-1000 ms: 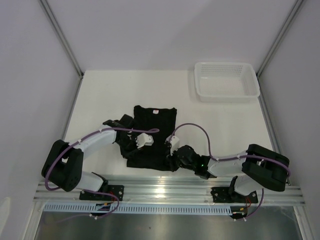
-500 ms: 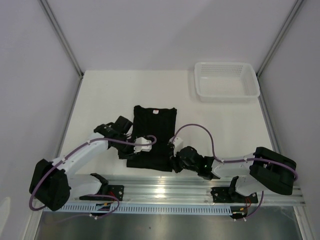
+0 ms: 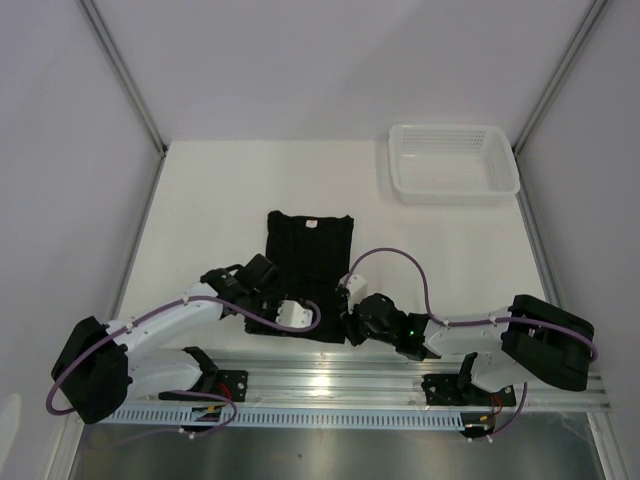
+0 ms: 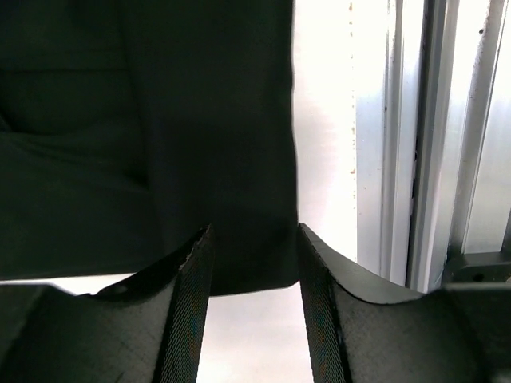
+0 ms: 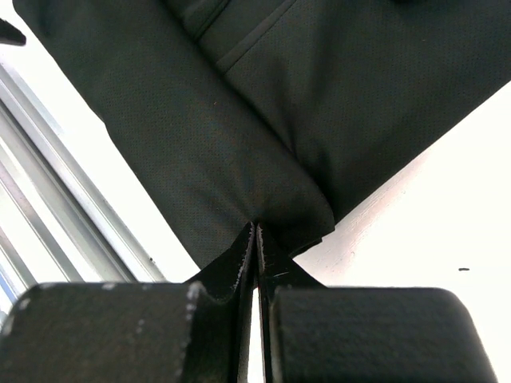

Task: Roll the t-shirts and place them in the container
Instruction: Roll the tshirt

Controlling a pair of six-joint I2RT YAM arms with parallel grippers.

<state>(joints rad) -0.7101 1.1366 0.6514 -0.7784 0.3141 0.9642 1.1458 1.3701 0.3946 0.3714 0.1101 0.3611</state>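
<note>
Plainly, from the left wrist, the left gripper (image 4: 254, 231) has its fingers apart and holds nothing. The near left corner of the black t-shirt (image 4: 144, 144) lies between them. A strip of white table (image 4: 323, 120) separates the hem from the metal rail (image 4: 415, 144) just beside it. To start the roll well, this gripper probably needs to sink to the table and close on every layer at the corner, not only the top one.

From the right wrist, the right gripper (image 5: 255, 227) is pinched together on a puffed fold at the shirt's other near corner. The cloth bulges just ahead of the tips, so the bite looks small and could slip if pulled hard.

From above, the shirt lies folded into a narrow strip at the table's middle, with the collar away from the arms and the hem close to the rail. Both corners should turn over together, level, and roll toward the collar, where bare table lies open. The basket (image 3: 455, 165) sits well apart at the far right, out of the roll's path.
</note>
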